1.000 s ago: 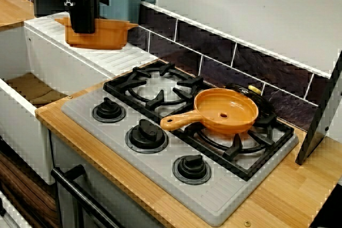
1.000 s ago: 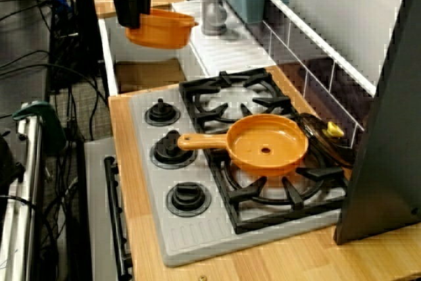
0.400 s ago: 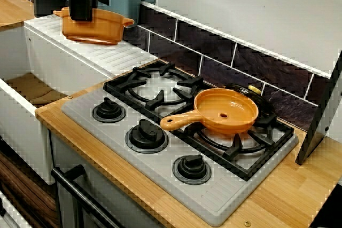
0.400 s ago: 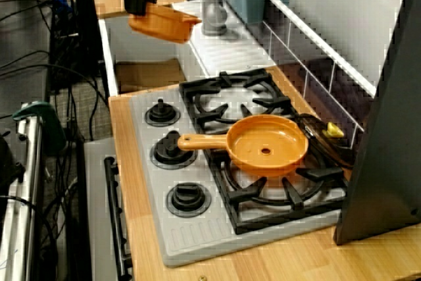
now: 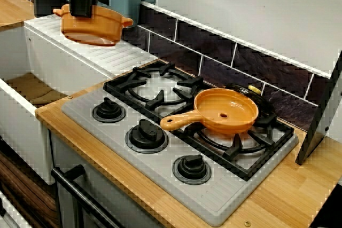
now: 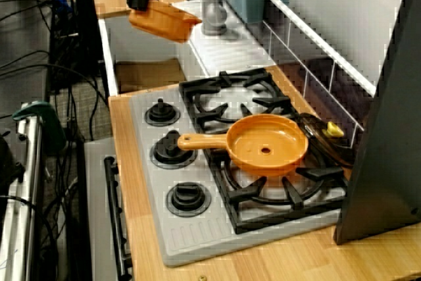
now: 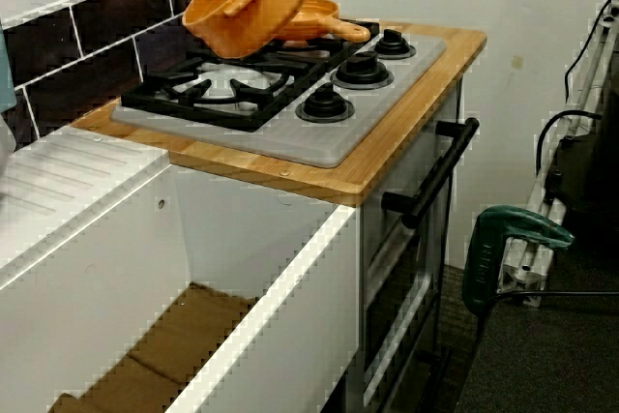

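My black gripper (image 5: 80, 10) is shut on the rim of an orange two-handled pot (image 5: 91, 26) and holds it in the air above the white ribbed drainboard (image 5: 125, 57). From the side the gripper (image 6: 140, 6) grips the pot (image 6: 163, 23) at its near rim, and the pot hangs tilted. In the view from the sink side the pot (image 7: 247, 2) fills the top, mouth tipped upward; the fingers are out of frame. An orange frying pan (image 5: 224, 111) rests on the stove's right burner.
A white sink (image 7: 261, 316) with a brown bottom lies beside the stove. A grey faucet (image 6: 212, 11) stands behind the drainboard. A black lid with a yellow knob (image 5: 255, 89) lies behind the pan. A dark panel (image 5: 320, 116) leans at the right. A green clamp (image 7: 508, 249) sits by the oven.
The gripper has turned with the pot, holding it above the drainboard. The pot now hangs tilted. The frying pan has not moved.
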You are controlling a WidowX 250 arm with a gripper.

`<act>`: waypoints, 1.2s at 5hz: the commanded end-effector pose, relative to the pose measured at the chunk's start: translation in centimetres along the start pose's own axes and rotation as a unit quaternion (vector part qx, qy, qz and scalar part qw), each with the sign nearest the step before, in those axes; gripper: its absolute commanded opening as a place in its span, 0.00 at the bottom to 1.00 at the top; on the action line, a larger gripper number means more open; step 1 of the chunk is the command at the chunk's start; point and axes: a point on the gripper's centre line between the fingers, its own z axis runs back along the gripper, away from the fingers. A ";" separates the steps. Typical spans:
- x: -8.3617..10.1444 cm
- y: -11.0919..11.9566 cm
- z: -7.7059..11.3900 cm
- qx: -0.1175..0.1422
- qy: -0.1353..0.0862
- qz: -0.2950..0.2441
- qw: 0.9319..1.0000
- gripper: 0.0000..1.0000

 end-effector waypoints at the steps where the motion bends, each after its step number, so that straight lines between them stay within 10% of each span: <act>1: 0.9 -0.3 1.7 0.024 -0.004 0.001 1.000 0.00; 3: 3.2 -1.1 0.6 0.154 0.040 0.056 0.986 0.00; 6: 5.8 -2.2 -0.8 0.269 0.045 0.057 0.960 0.00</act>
